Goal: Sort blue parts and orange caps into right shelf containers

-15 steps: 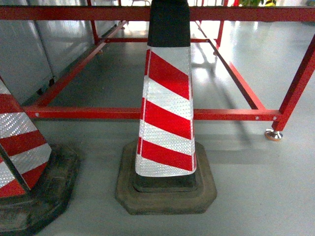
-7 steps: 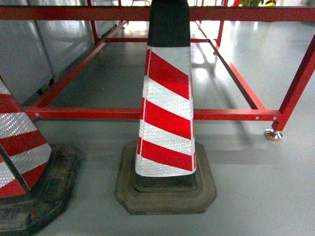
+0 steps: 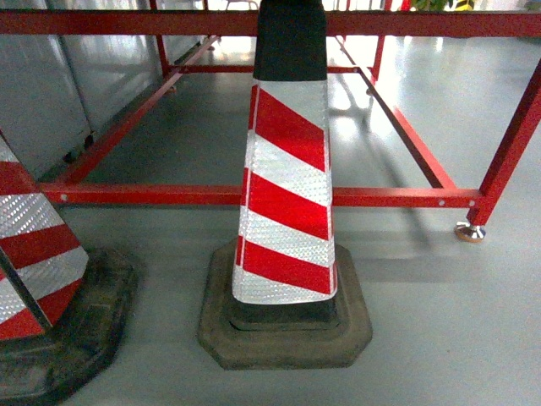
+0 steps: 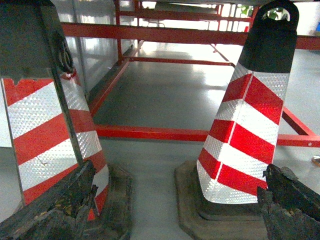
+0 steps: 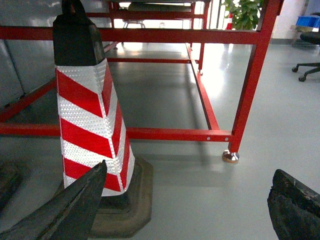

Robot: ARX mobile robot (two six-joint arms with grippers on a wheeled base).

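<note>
Two traffic cones with red and white reflective stripes stand on the grey floor ahead of the robot. In the head view, the nearer cone (image 3: 287,194) sits upright at centre on its dark, worn rubber base (image 3: 286,342), its black top cut off by the upper edge. The second cone (image 3: 30,245) stands at the left edge, only partly in frame, on its own dark base.

Behind both cones runs a red metal frame (image 3: 397,197): one low horizontal bar just behind the centre cone, side rails receding toward the back, an upper bar across the top. A round metal foot (image 3: 470,231) supports the frame's right post. Grey panels (image 3: 51,76) line the left side.

Left wrist view: left gripper (image 4: 170,210) is released, its two dark, scuffed fingers (image 4: 55,210) spread wide at the bottom corners, nothing between them. Both cones show beyond it.

Right wrist view: right gripper (image 5: 190,210) is likewise spread apart and holds nothing; the centre cone stands just beyond its left finger. A potted plant (image 5: 245,12) and part of an office chair (image 5: 307,55) show in the background at right.

Blue crates: none identifiable; a small blue object (image 5: 306,21) at far upper right of the right wrist view is too small to tell. No orange caps appear in any view.
</note>
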